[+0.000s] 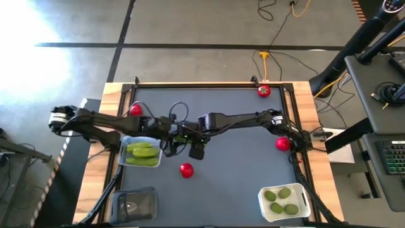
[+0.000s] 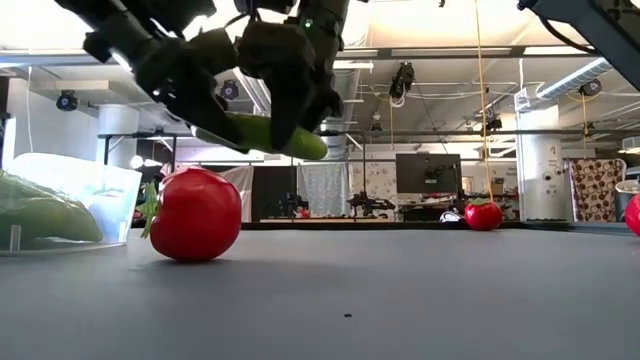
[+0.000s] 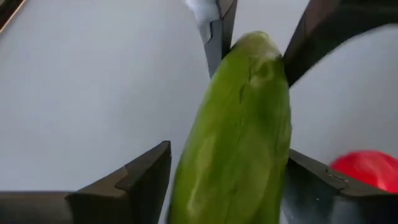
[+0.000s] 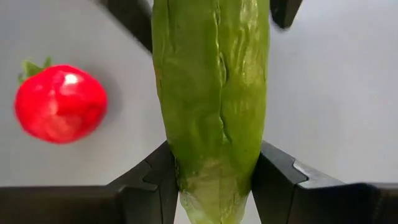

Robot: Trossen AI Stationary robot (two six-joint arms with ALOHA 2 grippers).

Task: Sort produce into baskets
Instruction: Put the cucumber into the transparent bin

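Observation:
Above the table's middle, a light-green cucumber hangs between my two grippers, with the right one shut on it and the left one still closing around it. My left gripper comes in from the left and my right gripper from the right. A clear basket at the left holds other cucumbers. The white basket at the near right holds limes. A dark-tinted basket stands at the near left. Loose tomatoes lie on the mat, the nearest one just nearer than the grippers. My left gripper has the cucumber's left part between its two fingers, slanting down from the table's left and lying across it. One finger lies against the cucumber's side. The other finger is hard beside it. My right gripper pinches the cucumber near its right end between its two fingers, coming steeply from above and lying across it. The tip sticks out past the fingers. The cucumber hangs nearly level, clear of the table.
More tomatoes lie at the far left, by the far edge and at the right. Open mat lies between the near tomato and the white basket. Cables and a desk stand off the table's right side.

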